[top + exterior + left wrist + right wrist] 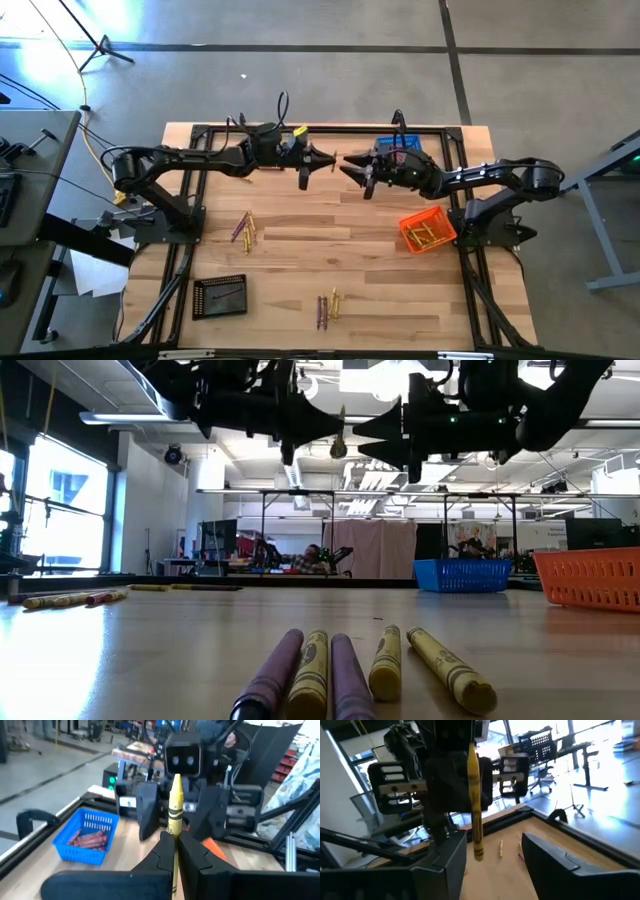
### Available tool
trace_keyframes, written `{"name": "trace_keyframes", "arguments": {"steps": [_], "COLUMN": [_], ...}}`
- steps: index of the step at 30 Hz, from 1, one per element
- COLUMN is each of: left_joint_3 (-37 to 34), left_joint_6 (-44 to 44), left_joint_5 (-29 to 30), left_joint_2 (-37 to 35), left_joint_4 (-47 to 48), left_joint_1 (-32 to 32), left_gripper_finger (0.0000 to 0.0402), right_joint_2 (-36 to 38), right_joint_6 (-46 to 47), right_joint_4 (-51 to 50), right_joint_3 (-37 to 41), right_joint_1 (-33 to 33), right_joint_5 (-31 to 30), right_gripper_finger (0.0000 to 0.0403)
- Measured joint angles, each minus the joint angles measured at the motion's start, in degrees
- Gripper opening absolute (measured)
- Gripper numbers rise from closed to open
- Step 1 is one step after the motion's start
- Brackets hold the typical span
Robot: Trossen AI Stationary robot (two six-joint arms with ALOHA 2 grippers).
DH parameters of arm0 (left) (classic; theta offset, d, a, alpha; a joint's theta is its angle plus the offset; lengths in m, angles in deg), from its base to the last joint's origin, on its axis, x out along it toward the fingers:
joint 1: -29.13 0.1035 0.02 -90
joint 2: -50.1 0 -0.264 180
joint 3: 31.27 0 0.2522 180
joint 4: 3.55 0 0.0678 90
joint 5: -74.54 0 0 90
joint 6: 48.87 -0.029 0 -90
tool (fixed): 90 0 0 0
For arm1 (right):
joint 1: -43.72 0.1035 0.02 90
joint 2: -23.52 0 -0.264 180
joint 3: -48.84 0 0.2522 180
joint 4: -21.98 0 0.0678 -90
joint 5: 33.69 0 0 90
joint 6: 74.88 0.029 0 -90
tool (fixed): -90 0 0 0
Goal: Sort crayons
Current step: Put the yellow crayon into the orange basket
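Two dark robot arms meet tip to tip above the far middle of a pale wooden slatted surface (330,250). The left pincer (326,160) is pressed together on a thin yellow wax crayon with a black-printed paper wrapper (174,807), which is held crosswise at its fingertips. The right pincer (350,166) faces it with its fingers spread wide, still short of the crayon and not touching it, as the right wrist view shows. From above, with the centre of the surface as the clock's hub, a small blue mesh basket (392,148) holding red-orange crayons sits at about one o'clock, partly under the right arm. A small orange mesh basket (427,231) with yellow crayons lies at three o'clock. A small black mesh basket (220,296) is at about eight o'clock. A loose cluster of purple and yellow crayons (244,229) lies at nine o'clock, and another cluster of purple and yellow sticks (327,307) rests at six o'clock.
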Motion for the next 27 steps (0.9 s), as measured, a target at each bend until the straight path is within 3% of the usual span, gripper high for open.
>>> {"name": "trace_keyframes", "arguments": {"steps": [7,17,27], "left_joint_3": [0.0,0.0,0.0], "left_joint_6": [0.0,-0.1,-1.0], "left_joint_5": [7.9,11.6,13.9], "left_joint_2": [0.0,0.0,0.0], "left_joint_4": [-1.1,-2.3,-2.8], "left_joint_1": [-2.4,-5.0,-5.7], "left_gripper_finger": [0.0000,0.0000,0.0000], "right_joint_2": [0.0,0.0,-1.2], "right_joint_6": [0.3,0.6,-2.8], "right_joint_4": [-0.6,-1.5,-11.5], "right_joint_3": [0.0,-1.0,-7.5], "right_joint_1": [2.6,3.3,4.4], "right_joint_5": [-3.3,-7.5,-7.6], "right_gripper_finger": [0.0178,0.0178,0.0178]}}
